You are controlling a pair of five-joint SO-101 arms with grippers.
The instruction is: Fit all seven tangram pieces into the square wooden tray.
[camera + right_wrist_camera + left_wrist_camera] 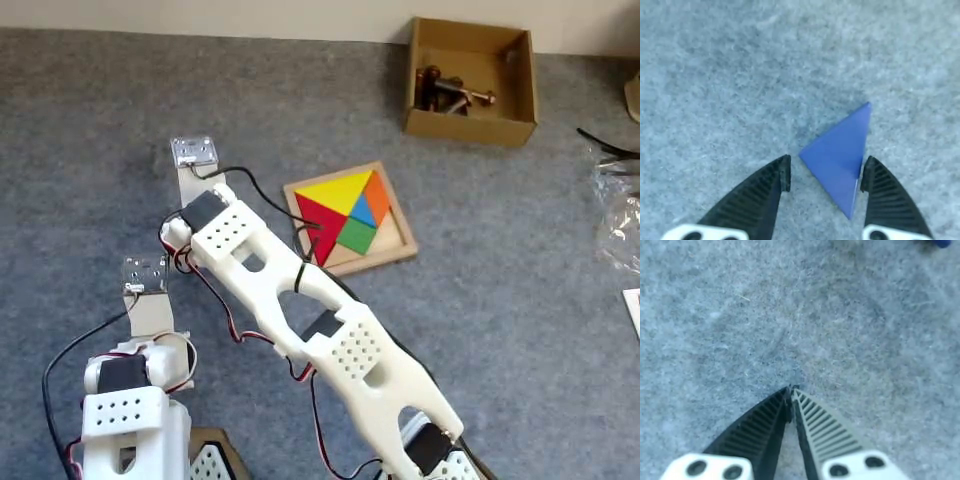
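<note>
The square wooden tray [398,252] lies on the grey carpet at mid-table and holds yellow [338,192], orange [377,196], red [318,225], green [356,236] and small blue pieces. A loose blue triangle [840,155] lies flat on the carpet between the fingers of my right gripper [826,166], which is open around it. In the high view the right gripper [195,152] sits left of the tray at the end of the long arm. My left gripper [791,388] is shut on nothing above bare carpet, nearer the front left [145,275].
A cardboard box [470,122] with brown metal parts stands at the back right. Clear plastic wrapping [620,215] and cables lie at the right edge. A bit of something blue [941,242] shows at the edge of the left wrist view.
</note>
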